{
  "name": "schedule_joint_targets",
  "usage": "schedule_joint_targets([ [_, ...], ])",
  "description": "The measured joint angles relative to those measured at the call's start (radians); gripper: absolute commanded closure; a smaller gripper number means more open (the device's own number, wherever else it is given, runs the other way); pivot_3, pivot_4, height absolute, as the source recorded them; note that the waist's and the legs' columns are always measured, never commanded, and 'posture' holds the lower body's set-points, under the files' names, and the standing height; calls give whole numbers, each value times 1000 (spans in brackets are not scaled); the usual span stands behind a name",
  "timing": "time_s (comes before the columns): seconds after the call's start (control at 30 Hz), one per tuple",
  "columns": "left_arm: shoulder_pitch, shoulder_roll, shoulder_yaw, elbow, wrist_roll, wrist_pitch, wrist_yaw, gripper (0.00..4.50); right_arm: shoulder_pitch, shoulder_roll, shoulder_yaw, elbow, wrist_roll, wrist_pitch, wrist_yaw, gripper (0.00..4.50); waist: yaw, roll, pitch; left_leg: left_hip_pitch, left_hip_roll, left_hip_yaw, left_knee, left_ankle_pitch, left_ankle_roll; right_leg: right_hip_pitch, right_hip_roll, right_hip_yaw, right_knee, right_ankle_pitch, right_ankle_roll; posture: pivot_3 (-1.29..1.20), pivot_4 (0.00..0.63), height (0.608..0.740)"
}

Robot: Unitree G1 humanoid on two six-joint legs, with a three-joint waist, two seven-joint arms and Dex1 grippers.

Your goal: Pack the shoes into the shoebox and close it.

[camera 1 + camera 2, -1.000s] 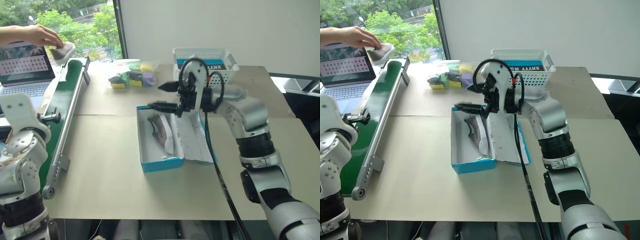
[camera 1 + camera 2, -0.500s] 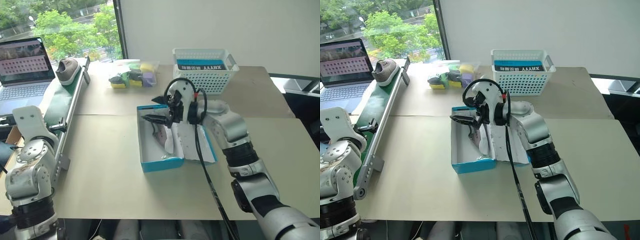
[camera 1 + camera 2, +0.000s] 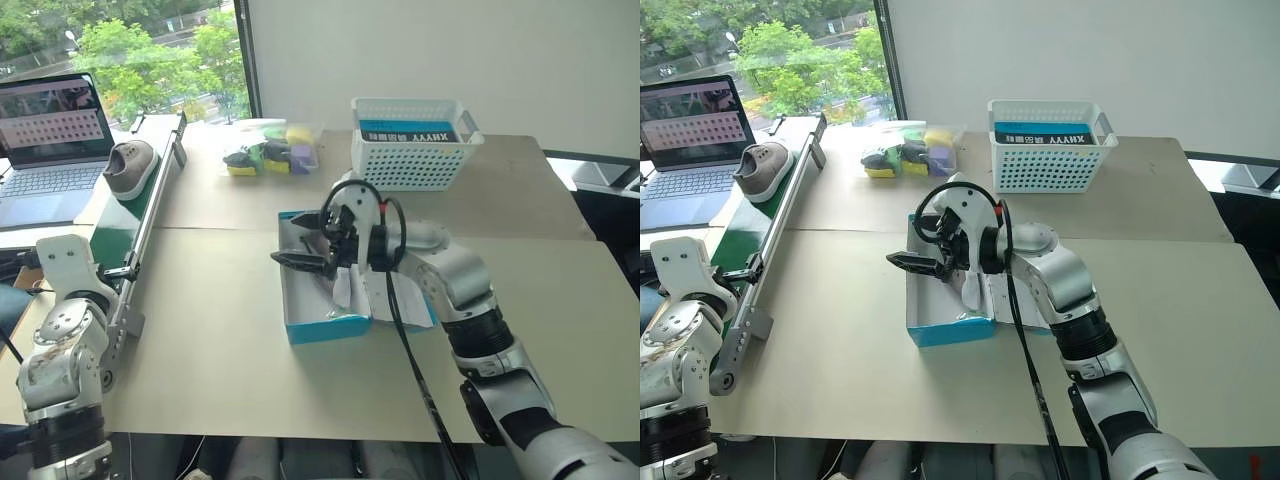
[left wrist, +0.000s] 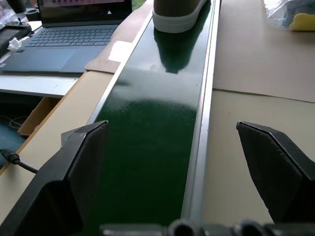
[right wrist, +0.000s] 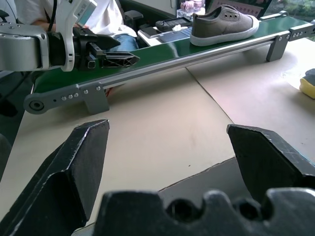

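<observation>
- Since the earlier frame, the person's hand has left the upper left, and a shoe now sits on the green conveyor.
- The right gripper has dropped lower over the shoebox, jaws wide and empty.
- The left gripper is spread wide, aimed along the belt.
- One shoe already lies in the box at frame centre.
- Approach the belt shoe level and clamp mid-body.
</observation>
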Motion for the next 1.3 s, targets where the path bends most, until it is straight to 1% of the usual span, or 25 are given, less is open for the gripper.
schedule_joint_targets([
  [0.17,-44,44,-2,119,20,-55,-28,33,12,-5,16,-9,-1,0,-3,0,-7,0,0,0,0,0,0,0,0,0,0,0,0,0,0,0,150,740],
  [0.33,-138,83,-8,252,43,-117,-52,33,24,-9,22,-36,-2,7,-16,0,-1,0,0,0,0,0,0,0,0,0,0,0,0,0,0,0,150,740],
  [0.4,-150,87,-9,275,46,-132,-58,33,27,-12,22,-39,-2,10,-18,0,-2,0,0,0,0,0,0,0,0,0,0,0,0,0,0,0,150,740],
  [0.63,-218,97,-36,443,66,-188,-86,33,37,-33,22,-53,-1,37,-32,0,-5,0,0,0,0,0,0,0,0,0,0,0,0,0,0,0,150,740],
  [0.7,-226,100,-36,472,68,-191,-86,452,37,-38,22,-59,-1,40,-38,0,-4,0,0,0,0,0,0,0,0,-1,0,0,1,0,0,0,150,740],
  [0.77,-235,108,-34,496,68,-195,-90,1008,37,-43,21,-60,-1,44,-41,0,-3,0,0,0,0,0,0,0,0,0,0,0,1,0,0,0,150,740],
  [0.87,-241,109,-38,501,65,-212,-109,2125,37,-47,21,-70,-1,51,-48,0,3,0,0,1,0,0,0,0,0,1,0,0,1,0,0,0,150,740],
  [0.9,-248,105,-39,503,64,-213,-109,2575,37,-51,21,-71,-1,56,-50,0,3,0,0,1,0,0,1,0,0,1,0,0,1,0,0,0,150,740],
  [1.0,-249,87,-41,500,62,-215,-111,3359,37,-58,21,-71,-1,63,-54,0,2,0,0,1,0,0,1,0,0,1,0,0,1,0,0,0,150,740],
  [1.03,-249,83,-45,493,60,-214,-116,3760,37,-62,21,-71,-1,65,-58,0,3,0,0,1,0,0,1,0,0,0,0,-1,2,0,0,0,150,740],
  [1.07,-249,78,-46,488,58,-214,-117,3999,37,-62,21,-71,-1,65,-59,0,3,0,0,1,0,0,1,0,0,0,0,-1,2,0,0,0,150,740],
  [1.1,-249,71,-49,476,54,-212,-119,4353,37,-62,21,-71,-1,66,-59,0,3,0,0,1,0,0,1,0,0,0,0,-1,2,0,0,0,150,740],
  [1.13,-249,66,-53,465,51,-209,-119,4464,37,-62,21,-71,-1,66,-60,0,3,-1,0,1,0,0,1,0,0,1,0,-1,2,0,0,0,150,740],
  [1.3,-249,38,-82,380,38,-161,-132,4464,37,-62,21,-71,-1,67,-61,0,3,-1,0,0,0,0,1,0,0,0,0,-1,1,0,0,0,150,740],
])
